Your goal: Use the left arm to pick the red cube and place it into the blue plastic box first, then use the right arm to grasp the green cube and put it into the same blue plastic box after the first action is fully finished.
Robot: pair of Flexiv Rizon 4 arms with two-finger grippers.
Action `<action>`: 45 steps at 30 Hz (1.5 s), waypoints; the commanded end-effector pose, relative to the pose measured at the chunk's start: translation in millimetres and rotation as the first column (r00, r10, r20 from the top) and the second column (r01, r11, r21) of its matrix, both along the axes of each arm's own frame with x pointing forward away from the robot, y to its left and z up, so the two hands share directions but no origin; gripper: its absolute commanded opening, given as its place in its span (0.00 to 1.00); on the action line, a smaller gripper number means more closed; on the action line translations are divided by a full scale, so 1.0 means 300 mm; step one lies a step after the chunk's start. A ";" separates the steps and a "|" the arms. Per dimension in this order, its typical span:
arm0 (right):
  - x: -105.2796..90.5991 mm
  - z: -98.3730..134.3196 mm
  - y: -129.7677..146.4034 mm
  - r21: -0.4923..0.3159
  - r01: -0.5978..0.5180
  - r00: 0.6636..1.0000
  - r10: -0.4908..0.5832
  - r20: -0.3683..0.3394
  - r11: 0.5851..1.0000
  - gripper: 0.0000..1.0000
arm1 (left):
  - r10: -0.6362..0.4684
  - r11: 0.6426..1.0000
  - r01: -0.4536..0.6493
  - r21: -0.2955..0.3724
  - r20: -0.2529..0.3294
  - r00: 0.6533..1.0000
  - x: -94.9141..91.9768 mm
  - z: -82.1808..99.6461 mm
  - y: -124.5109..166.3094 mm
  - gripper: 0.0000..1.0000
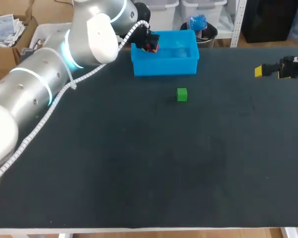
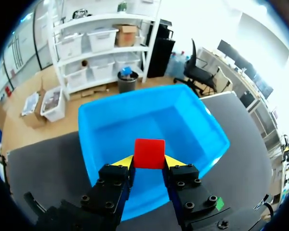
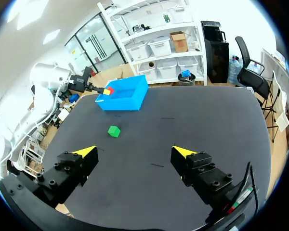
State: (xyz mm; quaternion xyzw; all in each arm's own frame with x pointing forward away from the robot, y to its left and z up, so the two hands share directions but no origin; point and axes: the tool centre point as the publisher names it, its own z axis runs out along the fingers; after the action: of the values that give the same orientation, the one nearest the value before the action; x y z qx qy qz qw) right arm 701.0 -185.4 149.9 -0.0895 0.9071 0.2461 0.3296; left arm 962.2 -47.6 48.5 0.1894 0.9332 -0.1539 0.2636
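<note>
My left gripper (image 2: pixel 149 161) is shut on the red cube (image 2: pixel 149 153), holding it above the open blue plastic box (image 2: pixel 192 125). In the head view the left gripper (image 1: pixel 150 45) hangs over the left end of the blue box (image 1: pixel 165 66) with the red cube (image 1: pixel 152 47) in it. The green cube (image 1: pixel 182 94) lies on the dark table in front of the box. My right gripper (image 1: pixel 260 71) stays at the right edge, open and empty; in its own view the right gripper (image 3: pixel 135 153) shows the green cube (image 3: pixel 114 131) and the blue box (image 3: pixel 127 95) far ahead.
The black table top (image 1: pixel 149 163) stretches wide in front of the green cube. My left arm (image 1: pixel 44 84) crosses the table's left back corner.
</note>
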 end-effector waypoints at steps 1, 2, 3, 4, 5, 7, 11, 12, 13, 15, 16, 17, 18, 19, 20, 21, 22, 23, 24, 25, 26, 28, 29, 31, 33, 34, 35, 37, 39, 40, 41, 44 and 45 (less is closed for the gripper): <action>0.000 -0.002 -0.001 0.001 -0.001 1.000 0.001 0.001 1.000 1.00 | -0.006 1.000 0.007 0.011 -0.032 0.999 0.058 -0.021 -0.020 0.00; 0.000 -0.002 -0.001 0.001 -0.001 1.000 0.001 0.001 1.000 1.00 | -0.005 1.000 0.006 0.012 -0.034 0.999 0.059 -0.024 -0.021 0.00; 0.000 -0.002 -0.001 0.001 -0.001 1.000 0.001 0.001 1.000 1.00 | -0.003 1.000 0.004 0.014 -0.037 0.999 0.062 -0.028 -0.022 0.00; 0.000 -0.002 -0.001 0.001 -0.001 1.000 0.001 0.001 1.000 1.00 | -0.003 1.000 0.003 0.015 -0.039 0.999 0.063 -0.030 -0.023 0.00; 0.000 -0.002 -0.001 0.001 -0.001 1.000 0.001 0.001 1.000 1.00 | -0.002 1.000 0.003 0.016 -0.040 0.999 0.065 -0.031 -0.024 0.00; 0.000 -0.002 -0.001 0.001 -0.001 1.000 0.001 0.001 1.000 1.00 | 0.000 1.000 0.001 0.019 -0.042 0.999 0.069 -0.032 -0.025 0.00; 0.000 -0.002 -0.001 0.001 -0.001 1.000 0.001 0.001 1.000 1.00 | 0.010 0.999 -0.008 0.032 -0.054 0.998 0.079 -0.037 -0.029 0.00; 0.000 -0.002 -0.001 0.001 -0.001 1.000 0.001 0.001 1.000 1.00 | 0.011 0.999 -0.009 0.036 -0.058 0.998 0.082 -0.040 -0.031 0.00; 0.000 -0.002 -0.001 0.001 -0.001 1.000 0.001 0.001 1.000 1.00 | 0.013 0.999 -0.010 0.039 -0.061 0.998 0.083 -0.043 -0.032 0.00; 0.000 -0.002 -0.001 0.001 -0.001 1.000 0.001 0.001 1.000 1.00 | 0.014 0.999 -0.011 0.040 -0.064 0.998 0.085 -0.045 -0.034 0.30; 0.000 -0.002 -0.001 0.001 -0.001 1.000 0.001 0.001 1.000 1.00 | 0.014 0.999 -0.011 0.042 -0.065 0.998 0.085 -0.046 -0.035 0.47; 0.000 -0.002 -0.001 0.001 -0.001 1.000 0.001 0.001 1.000 1.00 | 0.014 0.999 -0.011 0.043 -0.066 0.998 0.085 -0.046 -0.036 0.51; 0.000 -0.002 -0.001 0.001 -0.001 1.000 0.001 0.001 1.000 1.00 | 0.014 0.999 -0.011 0.044 -0.066 0.998 0.085 -0.045 -0.038 0.60; 0.000 -0.002 -0.001 0.001 -0.001 1.000 0.001 0.001 1.000 1.00 | 0.014 0.999 -0.011 0.045 -0.066 0.998 0.086 -0.042 -0.040 0.78; 0.000 -0.002 -0.001 0.001 -0.001 1.000 0.001 0.001 1.000 1.00 | 0.013 0.999 -0.010 0.045 -0.064 0.998 0.085 -0.039 -0.042 0.88; 0.000 -0.002 -0.001 0.001 -0.001 1.000 0.001 0.001 1.000 1.00 | 0.011 0.999 -0.008 0.046 -0.062 0.998 0.085 -0.034 -0.044 0.96; 0.000 -0.002 -0.001 0.001 -0.001 1.000 0.001 0.001 1.000 1.00 | 0.011 0.999 -0.008 0.047 -0.061 0.998 0.084 -0.028 -0.046 1.00; 0.000 -0.002 -0.001 0.001 -0.001 1.000 0.001 0.001 1.000 1.00 | 0.010 0.999 -0.007 0.048 -0.056 0.998 0.084 -0.023 -0.047 1.00; 0.000 -0.002 -0.001 0.001 -0.001 1.000 0.001 0.001 1.000 1.00 | 0.009 0.999 -0.006 0.051 -0.053 0.999 0.084 -0.017 -0.049 1.00; 0.000 -0.002 -0.001 0.001 -0.001 1.000 0.001 0.001 1.000 1.00 | 0.009 0.999 -0.006 0.052 -0.051 0.999 0.084 -0.010 -0.049 1.00; 0.000 -0.002 -0.001 0.001 -0.001 1.000 0.001 0.001 1.000 1.00 | 0.009 0.998 -0.006 0.055 -0.046 0.999 0.084 -0.002 -0.048 1.00; 0.000 -0.002 -0.001 0.001 -0.001 1.000 0.001 0.001 1.000 1.00 | 0.009 0.998 -0.007 0.058 -0.037 0.999 0.082 0.016 -0.047 1.00; 0.000 -0.002 -0.001 0.001 -0.001 1.000 0.001 0.001 1.000 1.00 | 0.008 0.998 -0.006 0.060 -0.032 0.999 0.080 0.028 -0.047 1.00; 0.000 -0.002 -0.001 0.001 -0.001 1.000 0.001 0.001 1.000 1.00 | 0.009 0.998 -0.008 0.062 -0.023 1.000 0.077 0.050 -0.045 1.00; 0.000 -0.002 -0.001 0.001 -0.001 1.000 0.001 0.001 1.000 1.00 | 0.008 0.998 -0.007 0.065 -0.012 1.000 0.072 0.075 -0.042 1.00; 0.000 -0.002 -0.001 0.001 -0.001 1.000 0.001 0.001 1.000 1.00 | 0.007 0.998 -0.007 0.067 -0.005 1.000 0.068 0.089 -0.041 1.00; 0.000 -0.002 -0.001 0.001 -0.001 1.000 0.001 0.001 1.000 1.00 | 0.007 0.998 -0.006 0.066 -0.001 1.000 0.062 0.104 -0.039 1.00; 0.000 -0.002 -0.001 0.001 -0.001 1.000 0.001 0.001 1.000 1.00 | 0.004 0.998 -0.004 0.066 0.010 1.000 0.048 0.137 -0.034 1.00; 0.000 -0.002 -0.001 0.001 -0.001 1.000 0.001 0.001 1.000 1.00 | 0.001 0.998 -0.002 0.068 0.020 1.000 0.029 0.169 -0.028 1.00; 0.000 -0.002 -0.001 0.001 -0.001 1.000 0.001 0.001 1.000 1.00 | -0.001 0.998 -0.001 0.068 0.024 1.000 0.018 0.184 -0.024 1.00; 0.000 -0.002 -0.001 0.001 -0.001 1.000 0.001 0.001 1.000 1.00 | -0.001 0.998 -0.001 0.068 0.026 1.000 0.006 0.199 -0.018 1.00; 0.000 -0.002 -0.001 0.001 -0.001 1.000 0.001 0.001 1.000 1.00 | -0.004 0.998 0.002 0.068 0.033 0.999 -0.043 0.242 0.005 1.00; 0.000 -0.002 -0.001 0.001 -0.001 1.000 0.001 0.001 1.000 1.00 | -0.005 0.998 0.003 0.068 0.034 0.999 -0.059 0.253 0.013 1.00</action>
State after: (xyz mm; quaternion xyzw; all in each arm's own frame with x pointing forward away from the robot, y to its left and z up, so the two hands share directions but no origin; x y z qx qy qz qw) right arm 701.0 -185.4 149.9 -0.0895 0.9071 0.2461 0.3296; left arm 965.2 -53.3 106.6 0.2025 0.9289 -0.1257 0.2834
